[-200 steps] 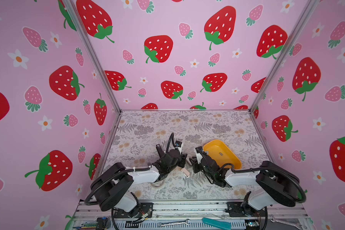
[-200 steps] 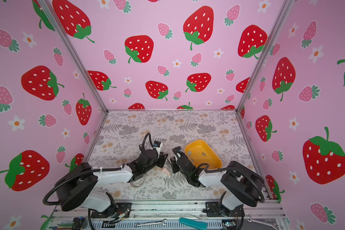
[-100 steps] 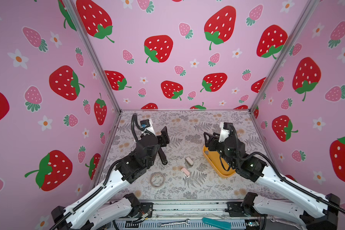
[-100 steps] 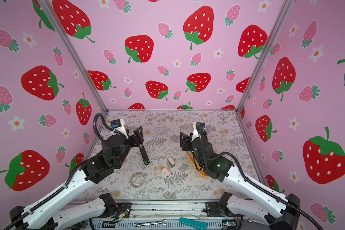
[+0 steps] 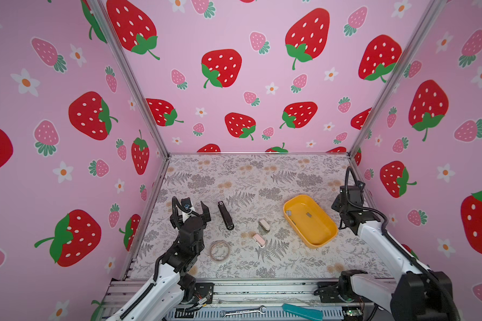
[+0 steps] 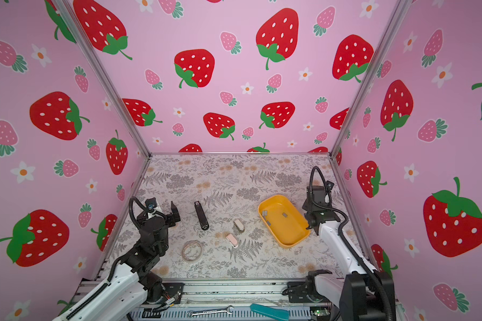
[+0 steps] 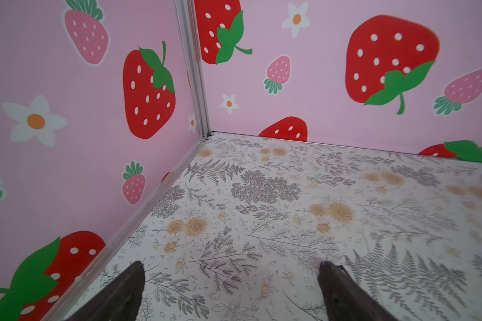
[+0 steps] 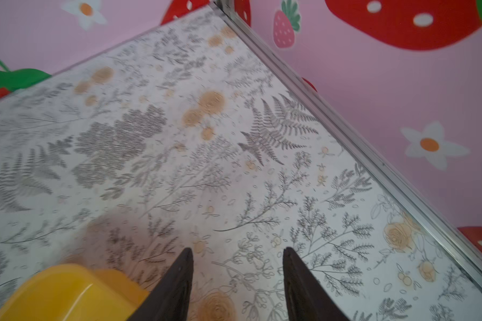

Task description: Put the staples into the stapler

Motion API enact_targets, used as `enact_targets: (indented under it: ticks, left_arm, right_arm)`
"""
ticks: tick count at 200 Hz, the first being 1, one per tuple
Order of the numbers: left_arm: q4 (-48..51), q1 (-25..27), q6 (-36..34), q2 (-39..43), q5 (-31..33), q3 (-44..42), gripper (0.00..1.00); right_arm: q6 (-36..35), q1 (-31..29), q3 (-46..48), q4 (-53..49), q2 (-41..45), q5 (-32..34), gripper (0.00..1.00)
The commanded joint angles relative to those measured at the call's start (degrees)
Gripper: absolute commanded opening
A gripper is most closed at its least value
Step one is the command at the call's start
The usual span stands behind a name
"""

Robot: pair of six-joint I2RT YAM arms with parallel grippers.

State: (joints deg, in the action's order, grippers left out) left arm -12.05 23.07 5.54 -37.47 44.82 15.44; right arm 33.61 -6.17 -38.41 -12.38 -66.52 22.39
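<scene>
A long black stapler (image 5: 225, 219) (image 6: 201, 215) lies left of centre on the floral table. Two small staplers lie mid-table, one beige (image 5: 263, 225) and one pink (image 5: 258, 240). The staples (image 5: 308, 214) (image 6: 284, 214) are short grey strips in the yellow tray (image 5: 315, 232) (image 6: 290, 233); another strip (image 5: 289, 213) lies by its far left wall. My left gripper (image 5: 191, 215) (image 7: 231, 266) hovers left of the black stapler, open and empty. Just right of the tray, my right gripper (image 5: 342, 207) (image 8: 237, 251) is also open and empty. The tray's corner (image 8: 67, 289) shows beside one finger.
A ring of clear tape (image 5: 219, 250) lies near the front, right of the left arm. A wrench (image 5: 242, 312) and a teal tool (image 5: 302, 311) rest on the front rail. Pink strawberry walls close in the table on three sides.
Both arms left their folded pose at the front centre and swung outward, the left to the left side, the right to beyond the tray. Both grippers opened.
</scene>
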Motion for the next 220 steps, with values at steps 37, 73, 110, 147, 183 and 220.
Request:
enact_targets:
  ticks: [37, 73, 110, 147, 183, 220]
  left_arm:
    - [-10.25, -12.94, 4.46, -11.55, -6.6, 0.46, 0.99]
    - [-12.2, -17.63, 7.18, -24.83, -8.85, 4.42, 0.99]
    - [-17.82, -20.12, 7.69, -32.76, -8.95, 4.93, 0.99]
    - [-29.08, -21.21, 5.16, -35.46, -17.71, 2.31, 0.99]
    - [-38.87, -22.2, 2.44, -42.61, -25.1, 2.12, 0.99]
    - [-47.27, -22.36, -1.82, -50.0, -34.58, 1.64, 0.99]
  right_arm:
    - [0.59, 4.97, 1.36, 6.57, -10.67, -16.71, 0.39]
    - [2.76, 4.79, 6.51, 13.44, -14.8, -29.3, 0.39]
    - [4.18, 3.28, 6.41, 16.21, -20.15, -34.79, 0.38]
    - [5.55, -3.26, 5.65, 16.74, -20.11, -33.38, 0.39]
    - [4.79, -4.1, 5.11, 15.21, -16.61, -28.77, 0.44]
    - [0.1, -4.2, 2.98, 12.49, -5.03, -2.88, 0.62]
